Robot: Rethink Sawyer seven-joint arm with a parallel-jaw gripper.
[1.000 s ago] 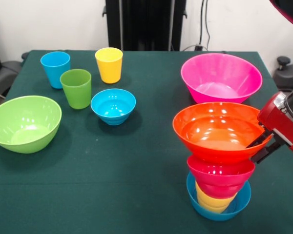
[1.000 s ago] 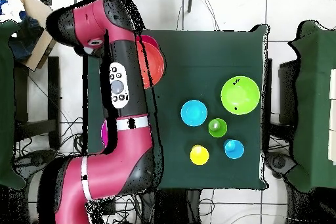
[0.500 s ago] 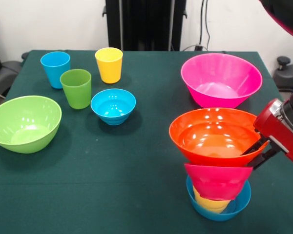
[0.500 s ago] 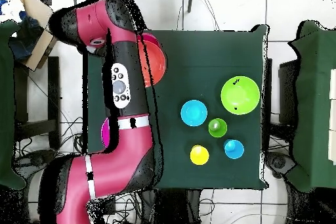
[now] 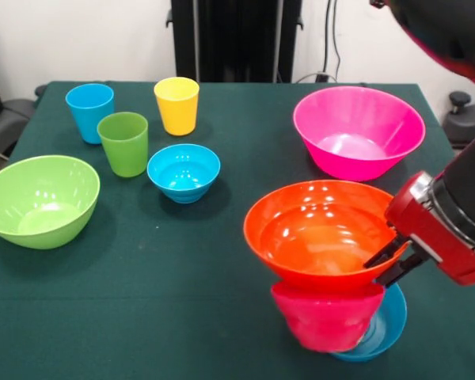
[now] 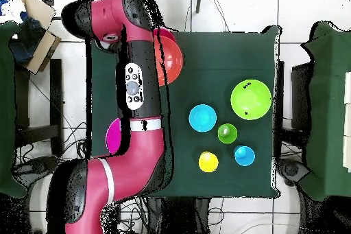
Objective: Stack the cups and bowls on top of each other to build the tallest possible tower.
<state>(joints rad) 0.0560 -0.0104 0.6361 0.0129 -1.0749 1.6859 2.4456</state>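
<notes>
My gripper (image 5: 385, 266) is shut on the right rim of the wide orange bowl (image 5: 317, 234), one finger inside and one outside. The bowl hangs tilted over the small red bowl (image 5: 328, 318), which leans to the left on the rim of a small blue bowl (image 5: 383, 324) at the table's near right. The squat yellow-orange cup is hidden. In the overhead view the arm covers this stack, and only part of the orange bowl (image 6: 171, 57) shows. The large pink bowl (image 5: 358, 128) stands behind. The light blue cup (image 5: 89, 112), green cup (image 5: 123, 143) and yellow cup (image 5: 176, 105) stand at the far left.
A large lime green bowl (image 5: 39, 199) sits at the left edge and a second small blue bowl (image 5: 184, 171) stands mid-table. The stack is close to the table's near edge. The robot's pedestal (image 5: 236, 38) stands behind the table's far side.
The gripper has carried the orange bowl left and lower in the front view. The red bowl under it has tipped and slid left. The yellow-orange cup has gone out of sight.
</notes>
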